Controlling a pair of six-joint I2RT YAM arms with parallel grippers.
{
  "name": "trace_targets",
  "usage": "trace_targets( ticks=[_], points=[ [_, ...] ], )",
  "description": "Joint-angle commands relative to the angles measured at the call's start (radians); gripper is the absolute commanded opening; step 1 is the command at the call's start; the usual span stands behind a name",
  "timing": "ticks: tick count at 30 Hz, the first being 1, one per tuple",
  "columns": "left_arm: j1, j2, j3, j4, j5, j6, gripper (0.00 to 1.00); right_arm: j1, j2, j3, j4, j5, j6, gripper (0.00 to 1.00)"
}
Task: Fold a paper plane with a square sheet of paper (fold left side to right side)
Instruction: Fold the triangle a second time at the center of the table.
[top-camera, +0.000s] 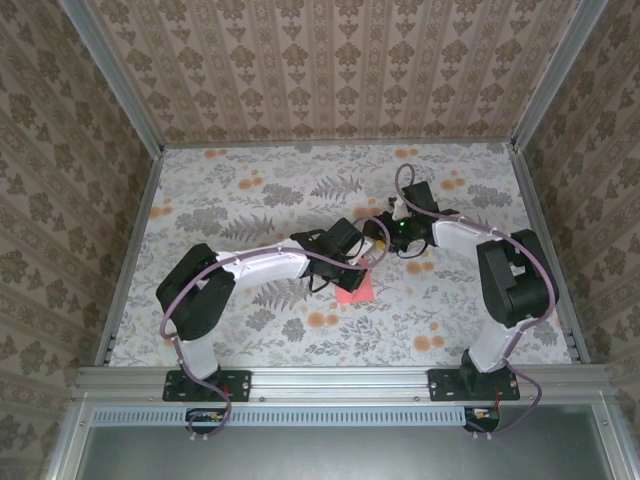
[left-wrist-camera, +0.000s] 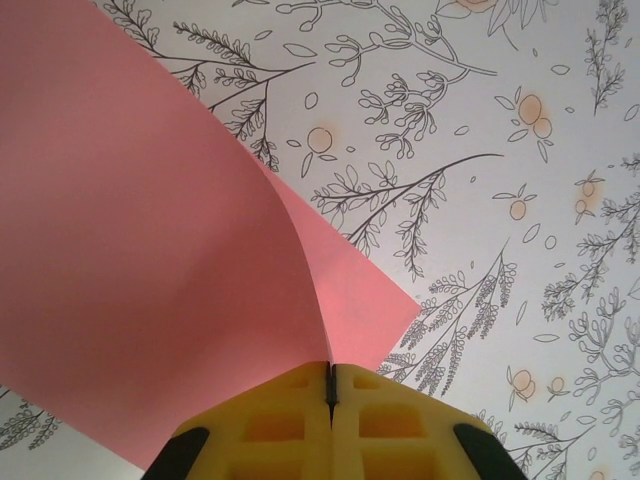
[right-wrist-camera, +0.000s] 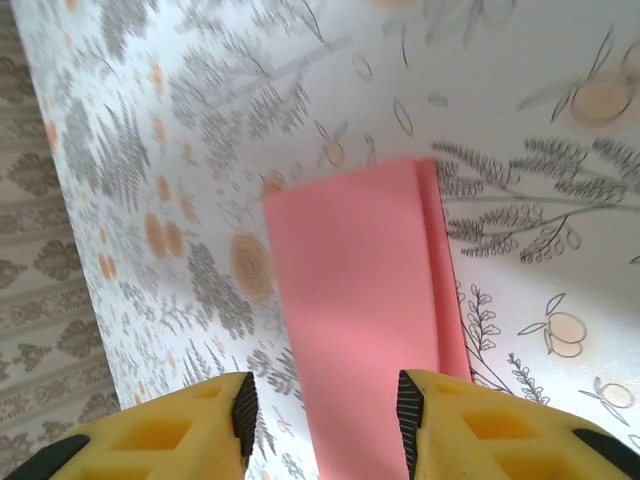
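Note:
The square sheet of paper (top-camera: 352, 287) is salmon pink and lies near the middle of the table. In the left wrist view the sheet (left-wrist-camera: 150, 250) rises in a curve from the table, one edge pinched between the yellow fingers of my left gripper (left-wrist-camera: 331, 368), which is shut on it. My left gripper (top-camera: 362, 262) sits near the sheet's front end. My right gripper (right-wrist-camera: 325, 410) hovers open above the paper (right-wrist-camera: 360, 280), which lies doubled over with a narrow strip showing along its right side. My right gripper (top-camera: 378, 243) is close beside the left one. A paper plane is out of view.
The table (top-camera: 250, 190) has a floral cover. Patterned walls (top-camera: 60, 150) close it in at the left, back and right, with metal rails (top-camera: 130, 250) along the sides. Both arms reach inward and nearly meet over the centre.

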Motion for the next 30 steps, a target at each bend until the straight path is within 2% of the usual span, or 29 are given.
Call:
trace_targets(
  ticks=[1, 5, 12, 18, 24, 30],
  points=[
    [0.009, -0.038, -0.014, 0.045, 0.085, -0.042, 0.06, -0.013, -0.084, -0.039, -0.038, 0.051, -0.034, 0.45],
    [0.027, -0.043, -0.029, 0.050, 0.115, -0.058, 0.06, -0.013, -0.153, -0.098, -0.083, 0.060, -0.054, 0.40],
    [0.057, -0.059, -0.058, 0.049, 0.139, -0.078, 0.06, 0.012, -0.301, -0.270, -0.103, 0.064, -0.029, 0.18],
    [0.072, -0.058, -0.056, 0.016, 0.122, -0.062, 0.08, 0.112, -0.327, -0.367, -0.070, 0.106, 0.017, 0.00],
    [0.084, -0.055, -0.051, -0.015, 0.105, -0.037, 0.09, 0.210, -0.251, -0.359, -0.033, 0.138, 0.040, 0.00],
    [0.089, -0.045, -0.050, -0.026, 0.100, -0.028, 0.10, 0.241, -0.186, -0.323, -0.036, 0.162, 0.029, 0.00]
  ],
)
